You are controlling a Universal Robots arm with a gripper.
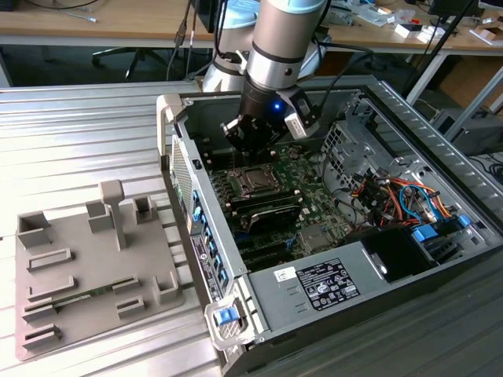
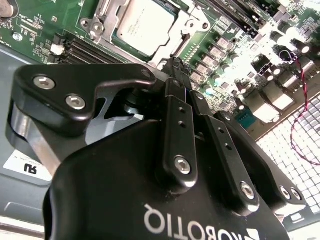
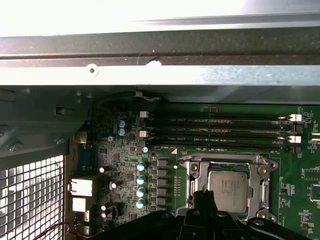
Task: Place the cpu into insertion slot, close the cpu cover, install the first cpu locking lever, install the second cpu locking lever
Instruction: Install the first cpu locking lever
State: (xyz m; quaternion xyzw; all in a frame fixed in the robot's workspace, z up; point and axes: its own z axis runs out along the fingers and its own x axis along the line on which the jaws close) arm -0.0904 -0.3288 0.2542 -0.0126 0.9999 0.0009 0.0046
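Second wrist view puts the gripper (image 2: 174,67) nearest, fingers (image 2: 177,115) pressed together with nothing seen between them, tips just beside the cover (image 2: 186,31). Beyond, the chip (image 2: 145,25) lies flat inside that cover's window: light, fragile, I judge, best touched at its edges. Farther off in the first wrist view, memory slots (image 3: 220,131) and the case wall (image 3: 150,75) hem the room.
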